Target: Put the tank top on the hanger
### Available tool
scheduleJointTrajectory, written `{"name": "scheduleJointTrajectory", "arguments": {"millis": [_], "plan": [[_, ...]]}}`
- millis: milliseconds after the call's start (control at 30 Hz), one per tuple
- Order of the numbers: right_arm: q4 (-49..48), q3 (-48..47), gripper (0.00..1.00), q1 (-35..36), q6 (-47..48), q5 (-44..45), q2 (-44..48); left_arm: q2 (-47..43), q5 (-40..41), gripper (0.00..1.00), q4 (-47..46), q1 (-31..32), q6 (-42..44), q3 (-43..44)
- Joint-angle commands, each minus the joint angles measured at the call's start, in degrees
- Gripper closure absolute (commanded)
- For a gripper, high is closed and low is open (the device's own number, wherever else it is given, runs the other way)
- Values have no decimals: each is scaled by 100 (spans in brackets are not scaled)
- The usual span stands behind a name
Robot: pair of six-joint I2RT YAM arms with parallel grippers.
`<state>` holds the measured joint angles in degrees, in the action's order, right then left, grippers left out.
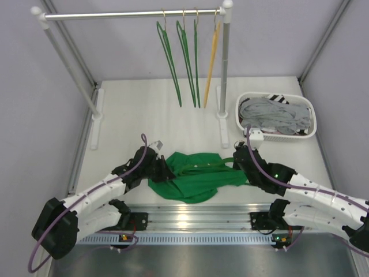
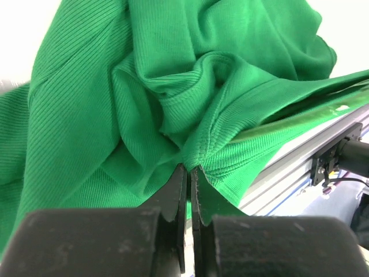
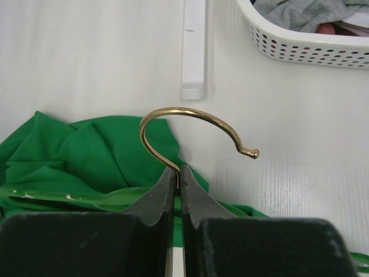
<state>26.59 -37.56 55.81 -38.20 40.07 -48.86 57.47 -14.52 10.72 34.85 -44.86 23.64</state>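
I pinch the tank top [image 2: 144, 104] hem in the left gripper [image 2: 189, 173] and the hanger [image 3: 184, 109] hook in the right gripper [image 3: 180, 176]. Fabric drag could twist the hook loose.

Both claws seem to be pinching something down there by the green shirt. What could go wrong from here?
1. The right claw pinches only the thin metal hook, so the hanger could twist or slip when lifted.
2. The left claw holds a small fold of the bunched tank top; pulling might free the cloth, or drag the whole garment rather than spread it over the hanger.
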Motion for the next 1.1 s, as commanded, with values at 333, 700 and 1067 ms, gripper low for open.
{"name": "scheduleJointTrajectory", "arguments": {"millis": [333,700,1067], "plan": [[39,-129,100,-9,137,176,70,-430,-41,100,158,-75,100,799],[-101,-322,100,-18,181,-44,-18,-9,-1105,100,-808,-75,206,1230],[-180,-744,100,-18,163,-342,-45,695,-1658,100,-940,-66,496,1793]]}}
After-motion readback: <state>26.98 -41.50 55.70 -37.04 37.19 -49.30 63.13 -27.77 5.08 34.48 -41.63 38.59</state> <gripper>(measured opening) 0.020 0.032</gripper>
